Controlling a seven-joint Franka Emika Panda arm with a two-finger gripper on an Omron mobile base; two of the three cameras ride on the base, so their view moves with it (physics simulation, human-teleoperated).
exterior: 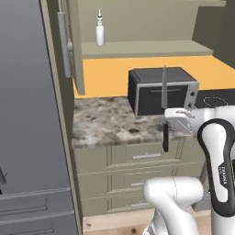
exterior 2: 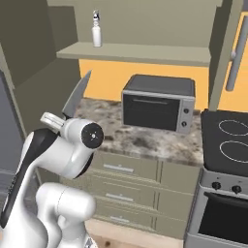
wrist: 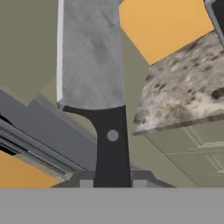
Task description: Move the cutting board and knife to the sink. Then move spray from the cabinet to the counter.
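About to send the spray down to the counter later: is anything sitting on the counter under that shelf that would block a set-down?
The spray stands alone on the open cabinet shelf. Below, a toaster oven takes the right part of the counter; the left stretch shows nothing. The hand holds the knife upright.

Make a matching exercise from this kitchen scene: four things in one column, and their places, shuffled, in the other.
Things:
1. knife
2. spray
3. toaster oven
4. stove

Places:
A. on the counter
B. held blade-up in the pincer
C. right of the counter
D. on the cabinet shelf

Pairs: 1-B, 2-D, 3-A, 4-C
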